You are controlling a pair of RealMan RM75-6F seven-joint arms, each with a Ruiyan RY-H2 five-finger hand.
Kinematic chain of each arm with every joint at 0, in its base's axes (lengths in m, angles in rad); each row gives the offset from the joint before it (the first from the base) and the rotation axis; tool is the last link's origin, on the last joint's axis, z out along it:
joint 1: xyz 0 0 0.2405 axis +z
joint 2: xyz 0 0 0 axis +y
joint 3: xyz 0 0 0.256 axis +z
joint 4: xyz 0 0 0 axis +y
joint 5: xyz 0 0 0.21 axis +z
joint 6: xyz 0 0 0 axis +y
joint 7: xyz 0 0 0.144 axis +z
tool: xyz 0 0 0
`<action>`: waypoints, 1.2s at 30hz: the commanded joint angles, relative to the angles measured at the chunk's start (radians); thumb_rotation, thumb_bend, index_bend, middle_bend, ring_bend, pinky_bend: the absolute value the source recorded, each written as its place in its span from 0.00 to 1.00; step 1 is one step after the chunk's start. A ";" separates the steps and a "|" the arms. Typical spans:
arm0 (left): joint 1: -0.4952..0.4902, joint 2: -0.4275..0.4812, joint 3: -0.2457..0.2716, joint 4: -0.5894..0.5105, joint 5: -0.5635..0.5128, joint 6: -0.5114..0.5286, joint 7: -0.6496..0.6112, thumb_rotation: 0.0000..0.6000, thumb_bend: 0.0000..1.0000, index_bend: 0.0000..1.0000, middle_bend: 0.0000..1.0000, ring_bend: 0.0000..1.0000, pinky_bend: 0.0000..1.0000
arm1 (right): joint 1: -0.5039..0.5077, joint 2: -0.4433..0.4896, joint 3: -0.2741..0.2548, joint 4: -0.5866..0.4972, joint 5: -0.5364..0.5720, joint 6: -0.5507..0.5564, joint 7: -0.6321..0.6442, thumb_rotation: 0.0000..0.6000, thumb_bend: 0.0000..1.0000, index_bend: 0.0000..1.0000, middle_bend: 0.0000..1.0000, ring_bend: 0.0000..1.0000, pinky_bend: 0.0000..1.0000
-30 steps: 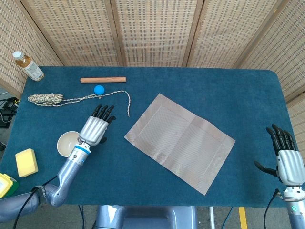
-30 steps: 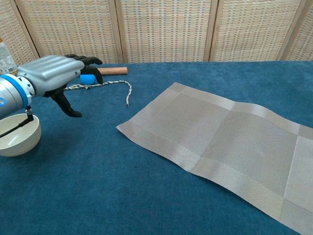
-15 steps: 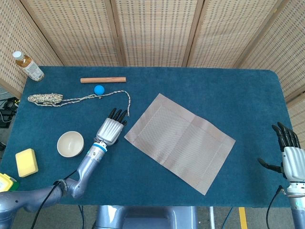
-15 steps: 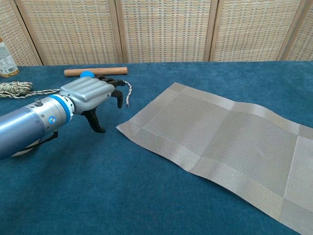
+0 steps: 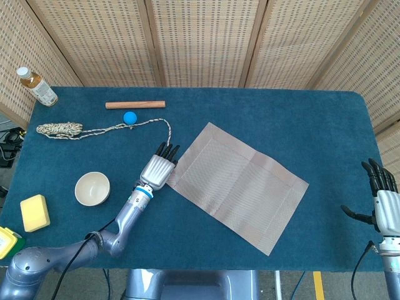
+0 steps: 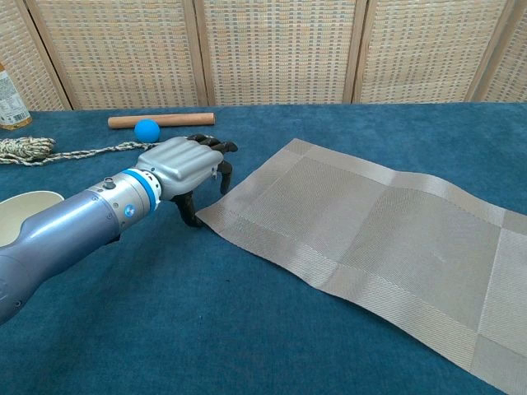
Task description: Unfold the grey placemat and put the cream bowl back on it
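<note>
Open blue tabletop (image 5: 300, 119) lies around the flat grey placemat (image 5: 240, 184); the left hand (image 5: 159, 170) sits at its left corner, between it and the cream bowl (image 5: 92, 188), with rope (image 5: 94, 130) beyond

cream bowl (image 6: 29, 216) cut by frame edge

Grey placemat (image 5: 237, 186) lay unfolded, flat on blue table, set at slant, faint centre crease visible. Cream bowl (image 5: 92, 188) stood upright, empty, well left of placemat, off it.
</note>
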 commanded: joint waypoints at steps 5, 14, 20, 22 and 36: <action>-0.035 -0.057 0.012 0.074 0.043 0.002 -0.055 1.00 0.32 0.45 0.00 0.00 0.00 | 0.000 0.001 0.007 0.005 0.006 -0.003 0.010 1.00 0.20 0.00 0.00 0.00 0.00; -0.040 -0.078 0.020 0.115 0.056 0.008 -0.081 1.00 0.35 0.59 0.00 0.00 0.00 | -0.002 0.004 0.006 0.000 0.000 -0.004 0.014 1.00 0.20 0.00 0.00 0.00 0.00; -0.028 -0.059 0.029 0.095 0.061 0.018 -0.086 1.00 0.52 0.66 0.00 0.00 0.00 | -0.005 0.006 0.005 -0.008 -0.006 0.001 0.010 1.00 0.20 0.00 0.00 0.00 0.00; -0.022 -0.049 0.033 0.084 0.065 0.026 -0.086 1.00 0.55 0.67 0.00 0.00 0.00 | -0.006 0.006 0.004 -0.010 -0.009 0.003 0.008 1.00 0.20 0.00 0.00 0.00 0.00; 0.075 0.082 0.086 -0.090 0.096 0.123 -0.085 1.00 0.58 0.68 0.00 0.00 0.00 | -0.013 0.013 -0.007 -0.033 -0.042 0.026 -0.009 1.00 0.20 0.00 0.00 0.00 0.00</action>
